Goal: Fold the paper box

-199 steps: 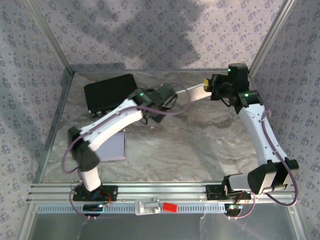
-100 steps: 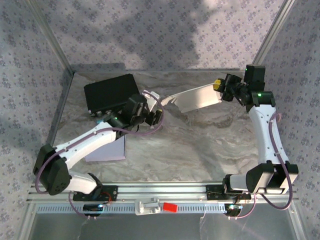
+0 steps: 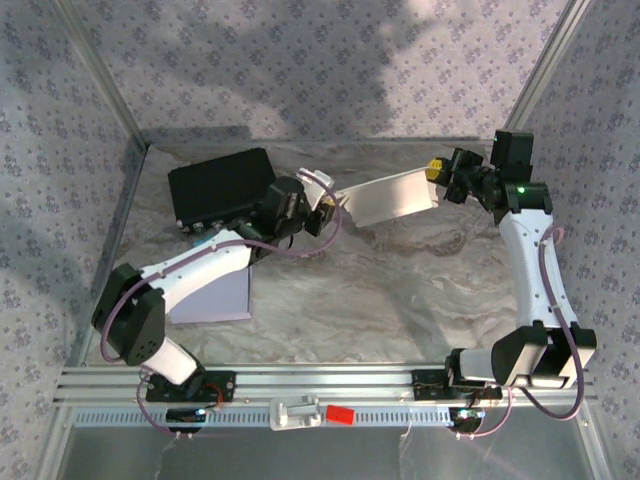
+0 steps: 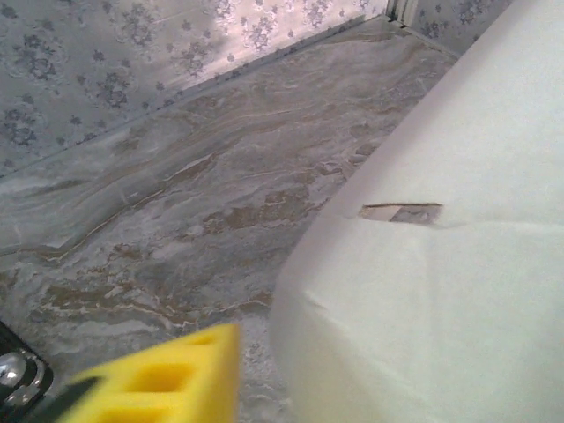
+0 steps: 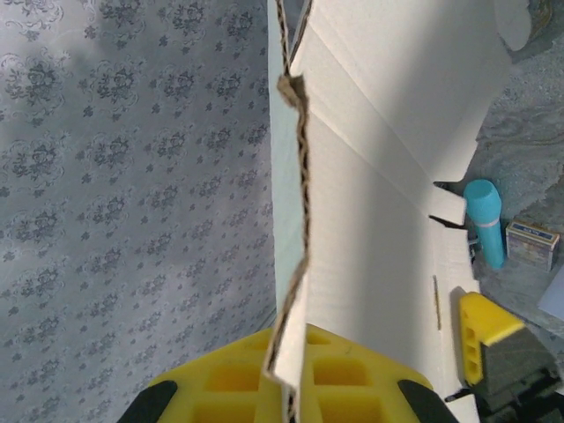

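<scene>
White flat cardboard box (image 3: 395, 197) hangs above the marbled desk (image 3: 400, 300), long axis running left to right between the arms. Right claw (image 3: 440, 178) is clamped on its right edge, yellow pads (image 5: 220, 383) either side of the card. Left claw (image 3: 322, 207) sits at the opposite end, one pad (image 4: 167, 379) just beside the box. It is closing but does not grip yet.

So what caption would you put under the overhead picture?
Right gripper pinches one end of the white box over the table; left gripper at the other end.
</scene>
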